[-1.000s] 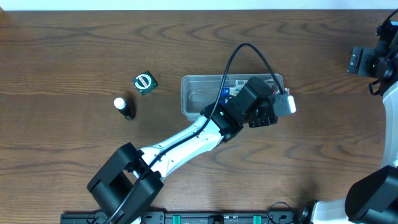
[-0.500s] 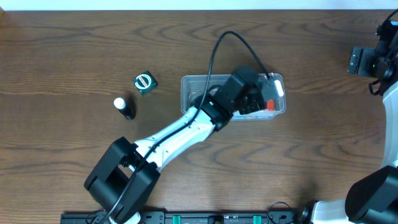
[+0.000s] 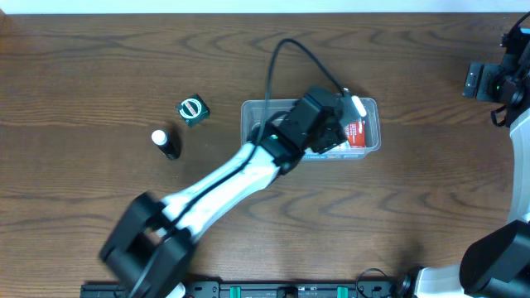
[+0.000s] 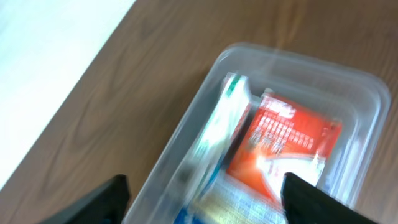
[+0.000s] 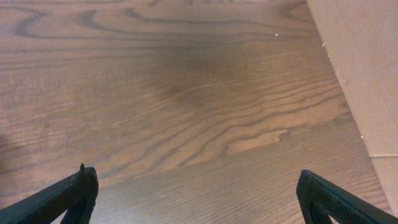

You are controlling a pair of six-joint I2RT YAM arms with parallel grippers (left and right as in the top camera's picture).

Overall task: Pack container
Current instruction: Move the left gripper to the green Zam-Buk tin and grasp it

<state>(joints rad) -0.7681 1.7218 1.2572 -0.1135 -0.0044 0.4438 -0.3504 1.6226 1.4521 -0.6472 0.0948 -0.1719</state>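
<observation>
- The left arm (image 3: 224,178) reaches diagonally across the table (image 3: 83,66), the left gripper (image 4: 205,186) poised over the container (image 4: 298,59), jaws spread wide, empty.
- The right gripper (image 5: 196,186) gapes, empty, above the table.

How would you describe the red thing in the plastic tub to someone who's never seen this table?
On the wooden table, find the clear tub near the middle. At its right end in the overhead view lies the red packet with white print, the only red thing, beside a white-and-green packet.

Left arm (image 3: 232,178) extends over the container (image 3: 252,126); red packet (image 3: 357,132) inside.
</observation>
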